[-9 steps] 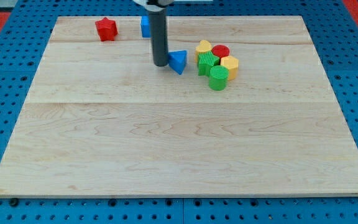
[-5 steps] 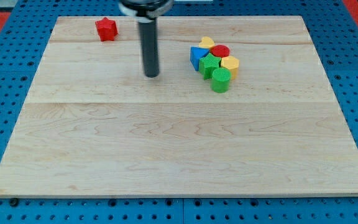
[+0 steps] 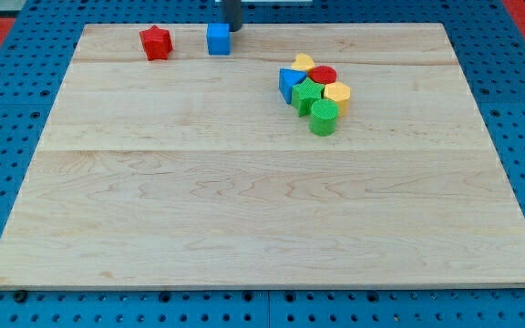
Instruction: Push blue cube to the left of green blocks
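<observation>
The blue cube (image 3: 218, 39) sits near the view's top edge of the wooden board, right of a red star (image 3: 156, 43). My tip (image 3: 233, 28) is at the view's top, just above and right of the blue cube, close to its upper right corner. Two green blocks, a star-like one (image 3: 305, 94) and a cylinder (image 3: 322, 117), lie in a cluster right of centre. A blue triangular block (image 3: 288, 84) touches the green star's left side.
The cluster also holds a red cylinder (image 3: 324, 76), a yellow block (image 3: 303, 63) above and a yellow block (image 3: 337, 95) on the right. The wooden board (image 3: 244, 210) lies on a blue pegboard.
The rod pushed the blue triangular block right against the cluster, drew back left, then went up to the view's top beside the blue cube, which shows again.
</observation>
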Robot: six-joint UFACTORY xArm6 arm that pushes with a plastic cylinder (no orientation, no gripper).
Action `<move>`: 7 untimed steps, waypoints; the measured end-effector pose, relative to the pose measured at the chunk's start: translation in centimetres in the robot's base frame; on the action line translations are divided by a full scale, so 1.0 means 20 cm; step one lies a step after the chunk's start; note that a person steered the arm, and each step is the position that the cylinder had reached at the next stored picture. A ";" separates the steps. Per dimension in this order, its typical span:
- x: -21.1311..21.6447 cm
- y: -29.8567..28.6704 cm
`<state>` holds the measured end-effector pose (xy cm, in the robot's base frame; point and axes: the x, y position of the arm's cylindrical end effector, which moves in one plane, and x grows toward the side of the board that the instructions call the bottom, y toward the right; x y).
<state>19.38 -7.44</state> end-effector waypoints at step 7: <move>0.70 -0.15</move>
<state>33.29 -10.44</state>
